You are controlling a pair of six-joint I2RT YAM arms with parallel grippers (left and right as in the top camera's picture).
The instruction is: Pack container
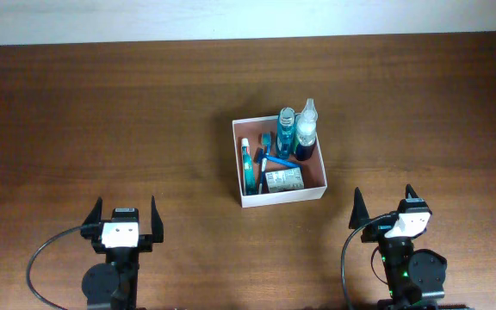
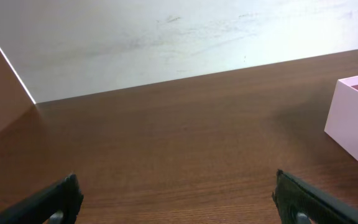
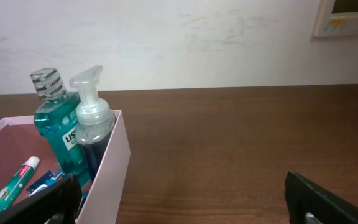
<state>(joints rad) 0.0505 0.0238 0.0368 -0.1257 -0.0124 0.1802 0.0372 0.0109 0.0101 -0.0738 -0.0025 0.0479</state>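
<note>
The container [image 1: 240,164], a square white-walled box with a reddish-brown inside, sits on the wooden table right of centre. It holds a blue mouthwash bottle [image 1: 286,129], a clear pump bottle [image 1: 306,127], a toothpaste tube [image 1: 246,162], a soap packet [image 1: 282,180] and small blue items. My left gripper [image 1: 127,213] is open and empty near the front edge, left of the box. My right gripper [image 1: 385,203] is open and empty at the front right. The right wrist view shows the box wall [image 3: 114,168], the mouthwash [image 3: 55,134] and the pump bottle [image 3: 93,124]. The left wrist view shows a box corner [image 2: 353,118].
A pale wall runs behind the table's far edge [image 1: 248,39]. A white wall panel [image 3: 347,15] shows at the upper right of the right wrist view. Bare wood lies around the box.
</note>
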